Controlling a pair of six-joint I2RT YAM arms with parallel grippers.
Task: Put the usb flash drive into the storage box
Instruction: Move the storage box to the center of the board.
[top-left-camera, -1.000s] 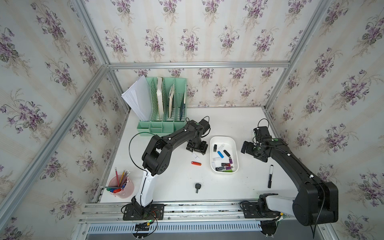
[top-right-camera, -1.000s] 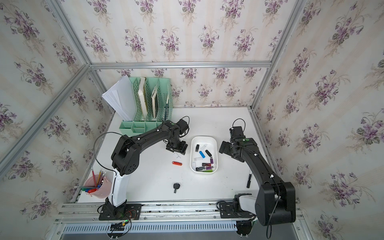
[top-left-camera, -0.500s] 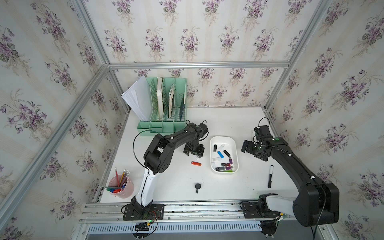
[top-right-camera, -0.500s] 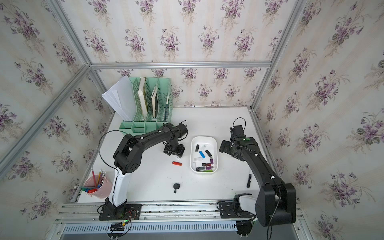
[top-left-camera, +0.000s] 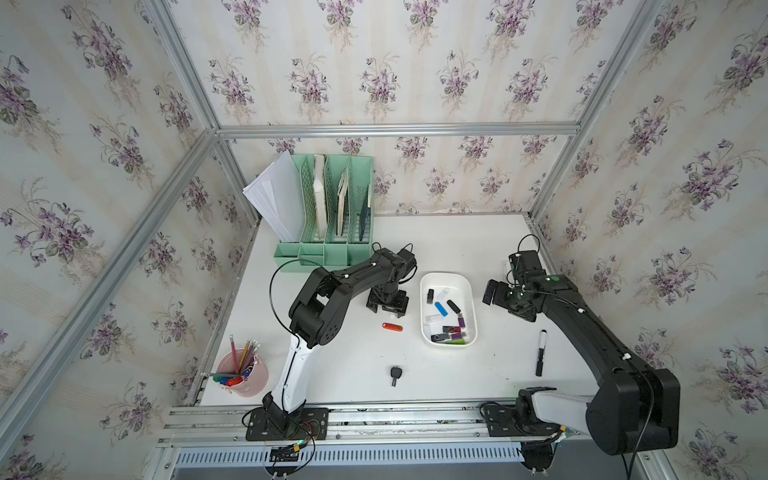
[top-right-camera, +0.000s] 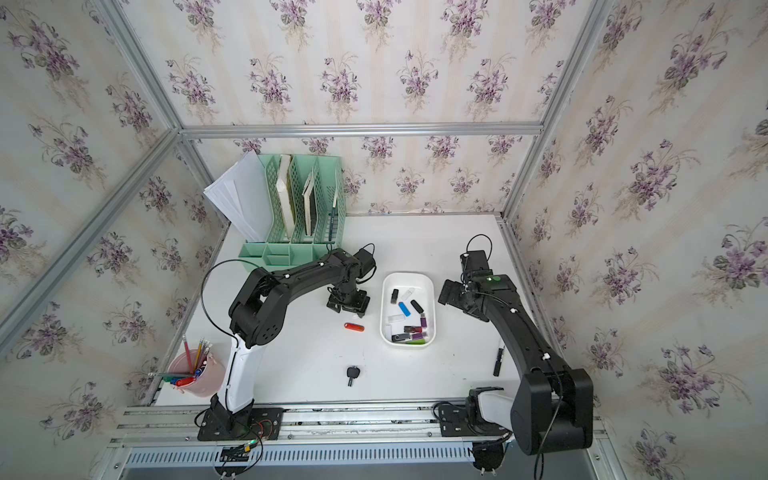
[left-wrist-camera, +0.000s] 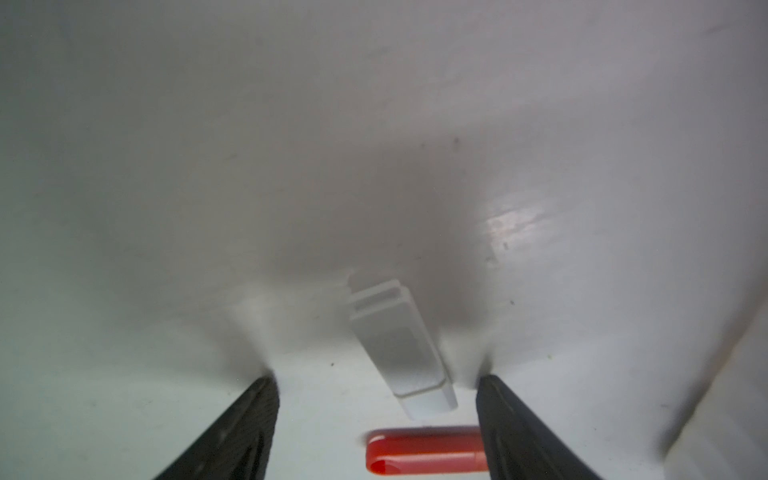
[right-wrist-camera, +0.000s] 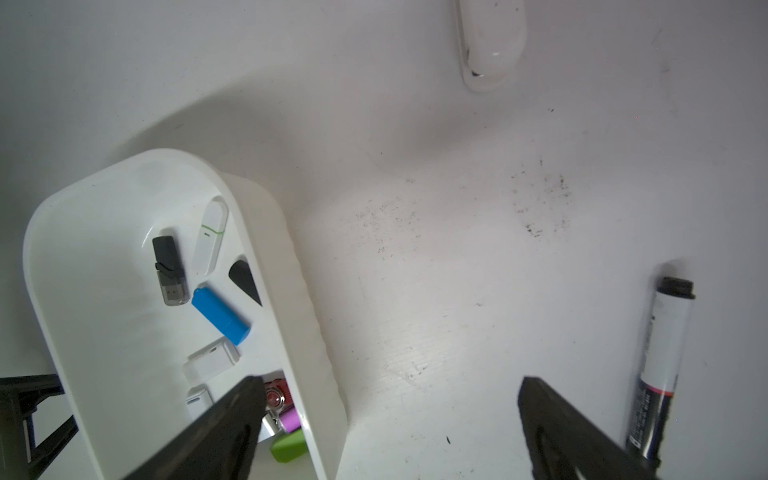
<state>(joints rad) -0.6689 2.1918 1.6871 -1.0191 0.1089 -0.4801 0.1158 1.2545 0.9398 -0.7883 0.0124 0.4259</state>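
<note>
Left tool hangs low over the worktop, fingers spread wide, and between them lies the usb flash drive: slim, white, flat-sided, grooved at one end, clear of both fingers. Red flash drive lies just below that tool in a top view, centre frame. To their right sits the storage box, white, scattered with drives. Right tool, right of the box, is released too, gripping nothing.

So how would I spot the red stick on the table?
Find the shallow white storage box mid-table. Just outside its long wall, near the left gripper, lies the red usb flash drive. It is the only red stick outside the box.
</note>
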